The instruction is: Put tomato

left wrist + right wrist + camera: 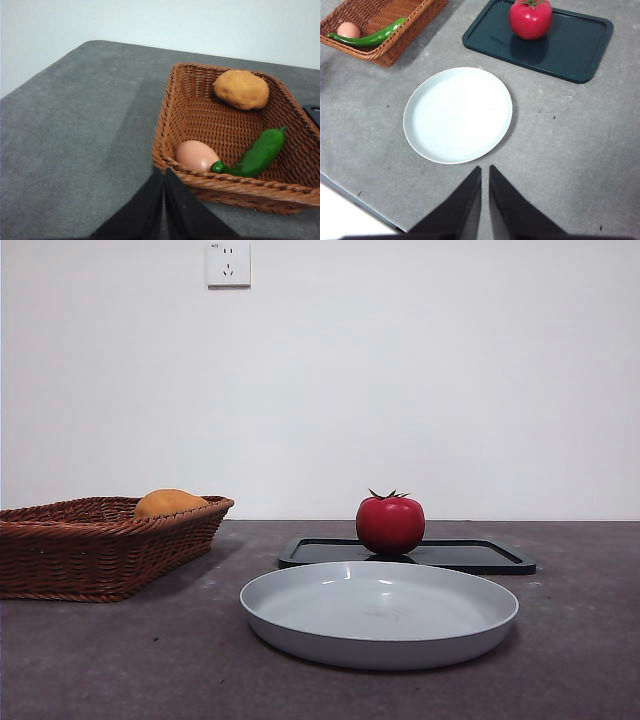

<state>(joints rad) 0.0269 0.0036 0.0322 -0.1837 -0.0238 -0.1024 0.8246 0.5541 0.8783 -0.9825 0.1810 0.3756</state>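
The glossy red tomato (390, 524) with a green calyx stands upright on a dark rectangular tray (470, 556) behind the grey plate (379, 613). It also shows in the right wrist view (530, 18), on the tray (580, 45), beyond the plate (457, 115). My right gripper (485, 172) is shut and empty, high above the table near the plate's edge. My left gripper (164, 175) is shut and empty, just outside the near rim of the wicker basket (185, 105). Neither gripper shows in the front view.
The wicker basket (95, 545) stands at the left and holds an orange-yellow fruit (241, 89), a green pepper (257, 154) and an egg (196, 155). A wall socket (228, 263) is on the white wall. The table's edge (355, 197) shows near the right arm.
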